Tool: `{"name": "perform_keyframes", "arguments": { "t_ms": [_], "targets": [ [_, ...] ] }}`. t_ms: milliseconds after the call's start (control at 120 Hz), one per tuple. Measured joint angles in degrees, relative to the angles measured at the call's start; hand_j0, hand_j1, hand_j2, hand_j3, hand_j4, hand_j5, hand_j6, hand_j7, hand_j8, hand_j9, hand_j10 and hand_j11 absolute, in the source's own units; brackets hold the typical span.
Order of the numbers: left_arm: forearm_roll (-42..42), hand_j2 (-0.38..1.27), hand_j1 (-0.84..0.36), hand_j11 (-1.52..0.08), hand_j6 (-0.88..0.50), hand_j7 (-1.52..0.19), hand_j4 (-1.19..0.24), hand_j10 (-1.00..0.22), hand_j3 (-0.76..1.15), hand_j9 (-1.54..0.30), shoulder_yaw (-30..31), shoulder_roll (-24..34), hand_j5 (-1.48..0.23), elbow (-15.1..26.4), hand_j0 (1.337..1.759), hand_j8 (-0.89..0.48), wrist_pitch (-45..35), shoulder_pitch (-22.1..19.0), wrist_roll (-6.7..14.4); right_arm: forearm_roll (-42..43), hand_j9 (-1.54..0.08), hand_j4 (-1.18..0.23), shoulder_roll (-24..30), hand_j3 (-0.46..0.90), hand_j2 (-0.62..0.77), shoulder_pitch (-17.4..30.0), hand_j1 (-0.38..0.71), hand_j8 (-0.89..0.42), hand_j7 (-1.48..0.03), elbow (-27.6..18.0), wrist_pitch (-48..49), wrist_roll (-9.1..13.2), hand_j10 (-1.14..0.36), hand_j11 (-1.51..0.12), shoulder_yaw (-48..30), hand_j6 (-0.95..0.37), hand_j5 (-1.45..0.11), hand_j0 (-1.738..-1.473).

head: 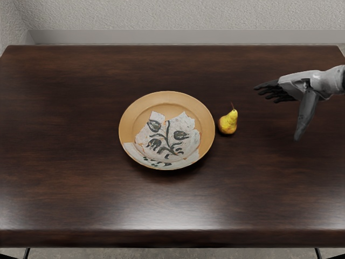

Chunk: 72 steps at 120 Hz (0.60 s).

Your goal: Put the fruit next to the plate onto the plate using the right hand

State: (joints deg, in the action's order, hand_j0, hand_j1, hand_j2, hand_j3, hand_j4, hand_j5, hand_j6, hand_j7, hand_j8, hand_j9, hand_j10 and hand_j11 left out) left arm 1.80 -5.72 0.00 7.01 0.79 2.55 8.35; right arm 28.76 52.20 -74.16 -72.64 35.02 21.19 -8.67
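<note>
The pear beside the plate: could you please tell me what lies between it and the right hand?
Nothing does: in the head view, only bare table separates the pear from the right hand, whose fingers are spread and hold nothing.

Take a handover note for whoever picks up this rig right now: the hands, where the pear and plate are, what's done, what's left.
Right hand: open, holding nothing, above the table to the right of the pear.
Left hand: not in view.
Pear: upright on the table, just beside the plate's right rim.
Plate: mid-table, nothing on it.
Done: nothing, the pear is not grasped.
Left: reach, grasp the pear, lift it, set it on the plate.
</note>
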Motion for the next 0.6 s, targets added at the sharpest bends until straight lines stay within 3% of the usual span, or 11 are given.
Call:
{"name": "perform_keyframes", "arguments": {
  "t_ms": [308,425,492,600],
  "targets": [
    [0.0,0.00,0.33,-0.02,-0.02,-0.02,-0.02,-0.02,0.00,-0.02,0.0,0.0,-0.02,0.0,1.658,-0.02,0.0,0.0,0.0,0.0,0.00,0.00,-4.0,0.00,0.00,-0.1,-0.35,0.00,0.00,3.2,0.0,0.4,0.00,0.00,-2.2,-0.01,0.00,-1.658],
    [0.0,0.00,0.33,-0.02,-0.02,-0.02,-0.02,-0.02,0.00,-0.02,0.0,0.0,-0.02,0.0,1.658,-0.02,0.0,0.0,0.0,1.4,0.00,0.00,-5.8,0.00,0.00,-0.1,-0.35,0.00,0.00,3.8,0.0,1.6,0.00,0.00,-2.4,0.00,0.00,-1.658],
    [0.0,0.00,0.33,-0.02,-0.02,-0.02,-0.02,-0.02,0.00,-0.02,0.0,0.0,-0.02,0.0,1.658,-0.02,0.0,0.0,0.0,5.1,0.00,0.00,-6.0,0.00,0.00,0.0,-0.35,0.00,0.00,3.6,0.0,-2.5,0.00,0.00,-2.6,0.00,0.00,-1.658],
    [0.0,0.00,0.33,-0.02,-0.02,-0.02,-0.02,-0.02,0.00,-0.02,0.0,0.0,-0.02,0.0,1.658,-0.02,0.0,0.0,0.0,9.3,0.00,0.00,-6.0,0.00,0.00,1.7,-0.35,0.00,0.00,3.8,0.0,-12.8,0.00,0.00,-2.9,0.00,0.00,-1.658]
  ]
}}
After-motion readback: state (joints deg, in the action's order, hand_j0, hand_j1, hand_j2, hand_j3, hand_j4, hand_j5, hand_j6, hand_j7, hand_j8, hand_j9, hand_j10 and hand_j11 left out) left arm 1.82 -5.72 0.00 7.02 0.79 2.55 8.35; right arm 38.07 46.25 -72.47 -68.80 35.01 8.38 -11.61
